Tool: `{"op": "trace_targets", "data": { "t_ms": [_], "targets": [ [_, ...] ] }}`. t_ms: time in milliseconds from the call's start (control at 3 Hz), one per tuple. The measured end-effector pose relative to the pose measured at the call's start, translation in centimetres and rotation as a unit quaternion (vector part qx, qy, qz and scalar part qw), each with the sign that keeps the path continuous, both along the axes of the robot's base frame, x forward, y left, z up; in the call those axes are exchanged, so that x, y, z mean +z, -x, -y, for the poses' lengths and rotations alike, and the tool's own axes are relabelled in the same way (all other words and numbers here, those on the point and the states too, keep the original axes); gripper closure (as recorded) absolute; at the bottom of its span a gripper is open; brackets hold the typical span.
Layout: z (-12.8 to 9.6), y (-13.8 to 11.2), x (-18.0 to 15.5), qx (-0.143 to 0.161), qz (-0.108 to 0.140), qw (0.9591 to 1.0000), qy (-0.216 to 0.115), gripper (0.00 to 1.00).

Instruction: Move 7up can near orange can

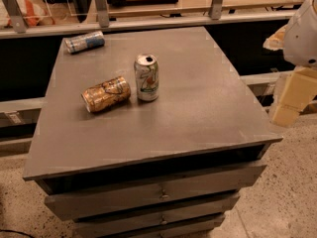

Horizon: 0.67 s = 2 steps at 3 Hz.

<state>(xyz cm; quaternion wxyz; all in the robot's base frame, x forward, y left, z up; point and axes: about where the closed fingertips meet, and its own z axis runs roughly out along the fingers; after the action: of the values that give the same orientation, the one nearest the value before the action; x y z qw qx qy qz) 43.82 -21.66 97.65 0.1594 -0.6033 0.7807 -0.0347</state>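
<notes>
The 7up can (146, 77) stands upright near the middle of the grey cabinet top (198, 103); it is whitish-silver with green lettering and an open silver top. The orange can (106, 94) lies on its side just left of it, a small gap apart, slightly dented. My gripper (289, 99) is at the right edge of the view, beyond the cabinet's right side and well away from both cans, holding nothing that I can see. The white arm housing (303, 31) sits above it.
A blue-and-silver can (84, 41) lies on its side at the far left corner of the top. The cabinet has several drawers (158, 195) below its front edge. A railing with metal posts (101, 6) runs behind it. The floor is speckled.
</notes>
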Motion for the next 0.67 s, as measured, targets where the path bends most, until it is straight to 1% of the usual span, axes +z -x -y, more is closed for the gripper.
{"op": "trace_targets", "data": {
  "t_ms": [333, 667],
  "targets": [
    [-0.1, 0.0, 0.2, 0.002, 0.005, 1.0, -0.002, 0.0],
    [-1.9, -2.8, -0.7, 0.032, 0.018, 0.9983, -0.046, 0.0]
  ]
}}
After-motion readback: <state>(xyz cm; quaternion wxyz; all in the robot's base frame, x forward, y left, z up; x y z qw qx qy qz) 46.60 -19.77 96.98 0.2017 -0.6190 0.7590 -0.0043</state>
